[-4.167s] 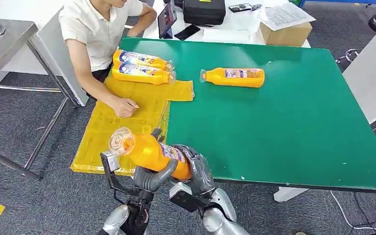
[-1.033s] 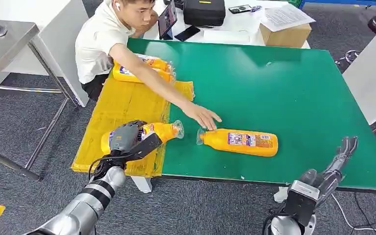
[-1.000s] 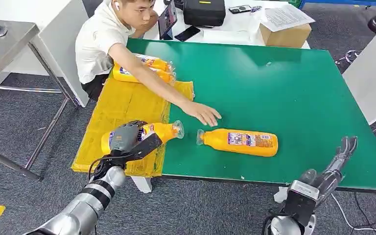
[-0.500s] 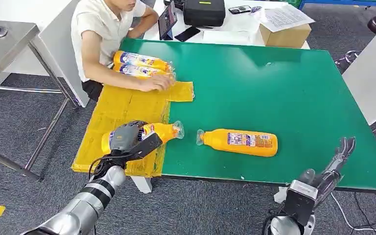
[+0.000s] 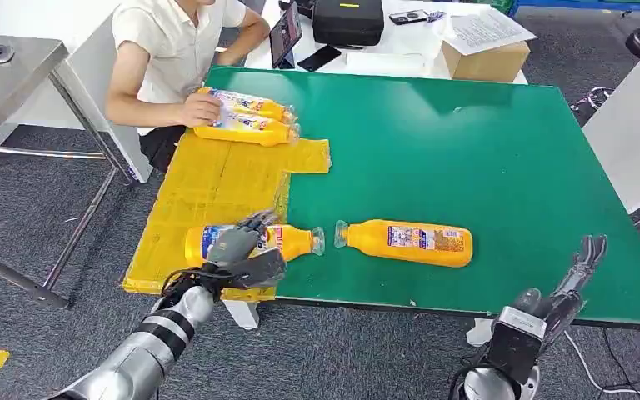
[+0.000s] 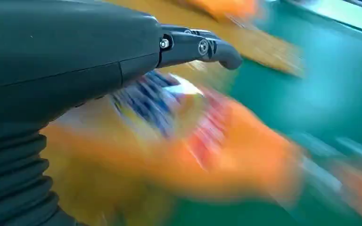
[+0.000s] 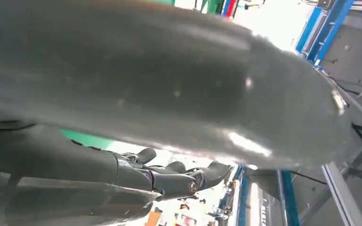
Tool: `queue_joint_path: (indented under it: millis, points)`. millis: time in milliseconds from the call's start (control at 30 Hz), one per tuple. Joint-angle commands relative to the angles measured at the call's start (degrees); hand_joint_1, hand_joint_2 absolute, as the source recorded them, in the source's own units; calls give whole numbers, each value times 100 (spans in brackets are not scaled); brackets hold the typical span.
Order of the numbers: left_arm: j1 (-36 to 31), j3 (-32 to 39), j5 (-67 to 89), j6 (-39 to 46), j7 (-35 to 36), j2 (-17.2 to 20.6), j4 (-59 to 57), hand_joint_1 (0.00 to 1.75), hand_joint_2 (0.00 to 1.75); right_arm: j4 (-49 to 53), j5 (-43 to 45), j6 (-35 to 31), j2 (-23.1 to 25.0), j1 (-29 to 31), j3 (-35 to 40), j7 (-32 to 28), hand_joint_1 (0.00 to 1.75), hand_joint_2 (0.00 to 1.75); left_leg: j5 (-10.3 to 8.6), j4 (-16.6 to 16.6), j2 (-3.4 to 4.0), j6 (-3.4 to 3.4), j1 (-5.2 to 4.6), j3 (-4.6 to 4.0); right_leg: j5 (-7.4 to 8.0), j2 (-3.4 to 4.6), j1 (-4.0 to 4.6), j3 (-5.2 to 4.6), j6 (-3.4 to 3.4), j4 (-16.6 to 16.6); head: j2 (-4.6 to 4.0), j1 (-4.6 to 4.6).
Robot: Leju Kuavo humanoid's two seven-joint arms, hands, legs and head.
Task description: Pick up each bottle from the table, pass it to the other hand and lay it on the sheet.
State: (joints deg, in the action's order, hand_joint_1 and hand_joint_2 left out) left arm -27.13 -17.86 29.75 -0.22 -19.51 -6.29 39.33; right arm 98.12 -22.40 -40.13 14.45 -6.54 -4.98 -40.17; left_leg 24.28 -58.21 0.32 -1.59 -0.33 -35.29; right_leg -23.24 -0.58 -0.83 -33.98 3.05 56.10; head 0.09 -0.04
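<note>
1. The step in hand is judged to be the release of a bottle laid on the yellow sheet; the bottle lies on its side at the near end of the sheet, its clear cap reaching over the sheet's edge onto the green surface
2. The left robot hand is seen over the labelled middle of this bottle with its fingers spread and lifted rather than wrapped round it; whether the palm touches the bottle cannot be told
3. The right robot hand is held off the near edge of the surface, well apart from the sheet, fingers extended and apart, with nothing in it
4. A second bottle lies on the surface just beside the sheet's edge, cap to cap with the laid one; it is judged the next to be picked up, which calls for a reach by the right robot hand and a pass across
5. Two more bottles rest at the far end of the sheet, one touched by a person's hand
6. The whole layout is given by the head view; in the left wrist view the bottle's blue and red label is seen close but blurred, with a dark finger raised clear above it; in the right wrist view that hand's dark fingers are shown with nothing between them
</note>
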Motion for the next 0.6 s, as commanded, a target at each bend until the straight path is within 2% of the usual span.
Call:
queue_joint_path:
  millis: [33, 200, 333, 467, 567, 600]
  points:
    - [622, -441, -1175, -1328, -73, 620, 1026, 0, 0, -322, 8, 13, -265, 310, -19, 17, 0, 0, 5, 8, 24, 9, 5, 23, -1, 29, 4, 12, -15, -8, 0, 2]
    - [448, -645, -1170, -1192, -37, 627, 898, 0, 0, -338, 6, 13, -286, 343, 1, 17, 0, 0, 3, 7, 13, 10, 7, 22, -3, 19, 6, 12, -16, -8, 0, 2]
    - [588, -650, -1307, -943, -246, 575, 1159, 0, 0, -304, 4, 13, -257, 327, -72, 17, 0, 0, 3, 6, 15, 8, 5, 20, -3, 19, 3, 10, -13, -6, 0, 0]
    - [1192, -165, -1676, 254, -421, -16, 2358, 0, 0, -195, -75, 13, -209, 143, -149, 17, 0, 0, 2, 4, 3, 5, 4, 7, -6, 5, 3, 2, -10, -3, 0, 2]
    - [1265, -124, -1712, 389, -470, -86, 2498, 0, 0, -180, -91, 13, -190, 130, -174, 17, 0, 0, 4, -1, 5, 8, 4, -5, -6, 3, 4, -16, -10, -1, 0, -2]
    - [1410, -100, -1702, 740, -543, -249, 2797, 0, 0, -136, -123, 13, -164, 81, -189, 17, 0, 0, 11, -3, -2, 11, 7, 0, -14, -1, 6, -8, -14, -1, 0, 2]
